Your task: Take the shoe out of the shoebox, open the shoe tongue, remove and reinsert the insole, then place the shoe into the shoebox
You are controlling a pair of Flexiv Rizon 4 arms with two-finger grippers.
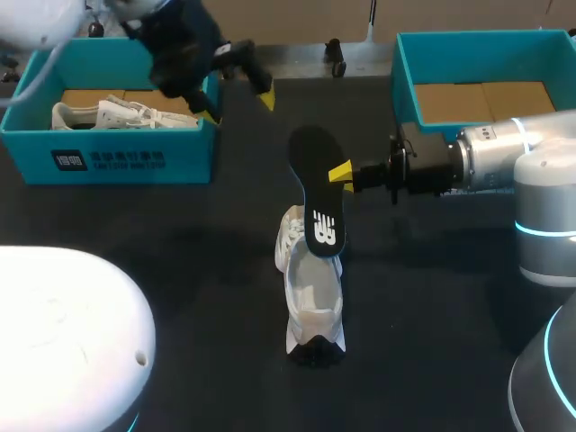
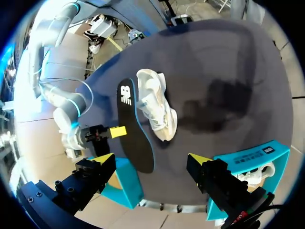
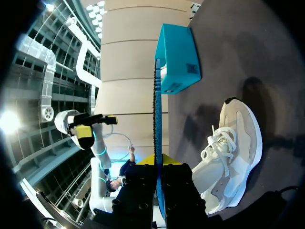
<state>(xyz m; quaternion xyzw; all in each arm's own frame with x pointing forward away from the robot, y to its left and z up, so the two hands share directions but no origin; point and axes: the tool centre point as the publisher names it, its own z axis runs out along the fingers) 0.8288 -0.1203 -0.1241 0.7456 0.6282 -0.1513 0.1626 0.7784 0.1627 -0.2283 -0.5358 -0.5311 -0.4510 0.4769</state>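
- Head view: the shoe (image 1: 310, 297) sits on the dark counter (image 1: 180, 216), near the middle and outside both boxes.
- The black insole (image 1: 317, 193) is out of the shoe and held roughly level above it. Its near end overlaps the shoe's opening from this angle, and contact cannot be confirmed.
- The right tool (image 1: 342, 173) is clamped on the insole's side edge at about mid-length.
- The left tool (image 1: 238, 103) hangs over the left box (image 1: 108, 153) with its fingers spread wide, holding nothing.
- A second white shoe (image 1: 117, 112) lies in the left box. The right box (image 1: 486, 40) shows only a cardboard floor.
- Markings: there is a white logo on the insole and a black label on the left box front. Neither is transcribed.
- Left wrist view: the left tool (image 2: 150, 160) has its jaws wide apart and is well above the counter.
- The insole (image 2: 133, 124) is just beside the shoe (image 2: 155, 102), with the right tool (image 2: 116, 132) gripping its far edge.
- The left box (image 2: 252, 155) is beneath one finger.
- Right wrist view: the right tool (image 3: 158, 162) pinches the insole (image 3: 157, 119), which shows edge-on as a thin straight blade between the fingers.
- The shoe (image 3: 233, 152) lies beside and below, laces up. The left box (image 3: 178, 57) is beyond it.
- Handling, judged:
  - The insole is light, thin and flexible, so a mid-edge pinch will let the ends sag or twist. Leading with the toe end should help reinsertion.
  - The shoe has a soft upper and a firmer sole. The heel collar or the tongue looks like the best hold.
  - The laces may snag.
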